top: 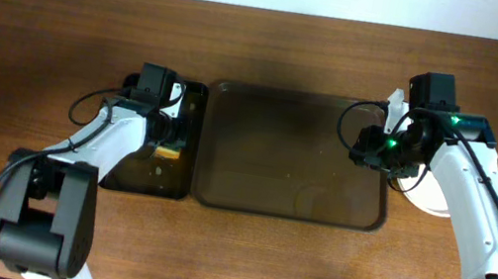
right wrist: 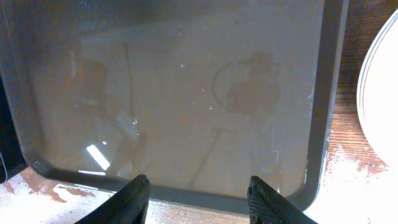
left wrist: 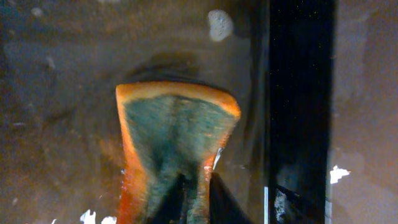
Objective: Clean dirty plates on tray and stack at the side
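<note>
One plate (right wrist: 382, 93) sits off the tray (right wrist: 331, 93), beside the right hand (right wrist: 199, 184)

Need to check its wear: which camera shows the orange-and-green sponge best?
Left wrist: the orange-and-green sponge sits close up, held in the left gripper. Overhead shows only an orange sliver beside that arm; right wrist shows none of it.

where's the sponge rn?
Left side: the sponge is clamped in the left tool over the black tray, just left of the brown tray in overhead.
</note>
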Controlling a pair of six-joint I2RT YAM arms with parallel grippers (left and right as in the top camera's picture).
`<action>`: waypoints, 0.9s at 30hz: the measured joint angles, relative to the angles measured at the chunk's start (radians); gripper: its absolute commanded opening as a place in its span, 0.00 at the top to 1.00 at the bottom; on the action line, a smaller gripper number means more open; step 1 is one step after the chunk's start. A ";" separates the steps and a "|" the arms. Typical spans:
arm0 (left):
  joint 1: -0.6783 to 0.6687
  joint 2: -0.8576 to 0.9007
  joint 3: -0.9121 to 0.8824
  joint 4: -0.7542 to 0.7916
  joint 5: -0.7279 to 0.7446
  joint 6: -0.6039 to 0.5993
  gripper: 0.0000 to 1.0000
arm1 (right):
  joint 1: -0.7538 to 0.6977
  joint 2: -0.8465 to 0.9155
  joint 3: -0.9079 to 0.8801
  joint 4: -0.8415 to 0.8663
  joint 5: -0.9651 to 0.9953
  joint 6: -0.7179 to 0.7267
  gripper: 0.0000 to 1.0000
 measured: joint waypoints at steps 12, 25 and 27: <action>0.061 -0.380 0.018 -0.426 -0.076 -0.011 0.00 | 0.031 -0.269 -0.093 -0.035 0.100 -0.036 0.02; 0.071 -1.252 -0.381 -0.314 -0.075 -0.011 0.00 | 0.153 -0.721 -0.331 0.030 0.185 0.008 0.02; 0.071 -1.252 -0.381 -0.318 -0.075 -0.011 0.00 | 0.153 -0.657 -0.331 0.030 0.185 0.010 0.02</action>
